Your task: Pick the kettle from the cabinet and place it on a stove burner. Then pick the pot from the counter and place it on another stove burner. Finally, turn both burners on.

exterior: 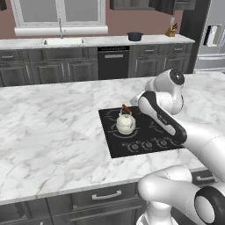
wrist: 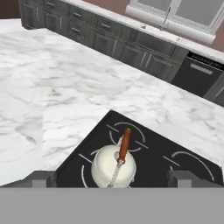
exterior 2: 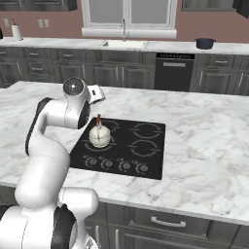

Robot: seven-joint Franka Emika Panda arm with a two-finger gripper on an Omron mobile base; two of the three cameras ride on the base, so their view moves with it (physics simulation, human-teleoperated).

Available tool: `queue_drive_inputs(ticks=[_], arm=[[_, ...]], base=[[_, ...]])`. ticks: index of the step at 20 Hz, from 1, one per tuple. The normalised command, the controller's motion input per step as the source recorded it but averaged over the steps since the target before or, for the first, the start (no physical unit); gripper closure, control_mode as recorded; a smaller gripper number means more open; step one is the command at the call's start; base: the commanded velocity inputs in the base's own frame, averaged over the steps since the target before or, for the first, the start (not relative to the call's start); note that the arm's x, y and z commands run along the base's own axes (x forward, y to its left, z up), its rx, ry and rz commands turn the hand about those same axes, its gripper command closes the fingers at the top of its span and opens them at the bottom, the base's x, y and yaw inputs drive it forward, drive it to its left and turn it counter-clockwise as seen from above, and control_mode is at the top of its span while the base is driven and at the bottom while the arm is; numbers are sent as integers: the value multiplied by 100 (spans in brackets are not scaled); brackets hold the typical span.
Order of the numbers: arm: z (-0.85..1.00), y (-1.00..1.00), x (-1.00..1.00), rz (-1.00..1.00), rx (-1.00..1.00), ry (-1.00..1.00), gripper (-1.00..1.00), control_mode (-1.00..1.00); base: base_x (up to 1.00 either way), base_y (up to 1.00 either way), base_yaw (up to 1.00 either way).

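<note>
White marble counter (exterior: 52,118) surrounds the black cooktop (exterior: 115,145), where the kettle (exterior: 125,122) sits on a near-left burner. Above it the gripper (wrist: 112,181) hangs with fingers apart, holding nothing. The pot (exterior: 135,36) rests on the far counter.

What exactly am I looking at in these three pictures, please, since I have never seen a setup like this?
This is a rendered kitchen with a white robot arm on a base that can drive. Two pictures come from cameras on that base, behind the arm to its left and right. The third comes from a camera on the hand, looking along the claw and down at the work.

On the marble island counter sits a black cooktop with ring burners and knobs. A small cream kettle with a wooden-topped handle stands on a near burner. The claw is open above it and holds nothing. A dark pot waits on the far counter, near the sink.
</note>
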Motion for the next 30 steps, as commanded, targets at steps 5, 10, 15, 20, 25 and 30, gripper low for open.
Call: queue_drive_inputs(ticks=[5,10,15,20,25,30], arm=[[38,-2,-37,0,-3,8,-100,-100],[25,-11,-47,0,0,2,-100,-100],[19,-14,-54,0,0,0,-100,-100],[8,-13,-63,-1,0,0,-100,-100],[4,-15,-61,-1,0,0,-100,-100],[11,-14,-62,0,0,0,-100,-100]], base=[[0,0,0],[0,0,0],[0,0,0],[0,0,0],[0,0,0],[0,0,0]])
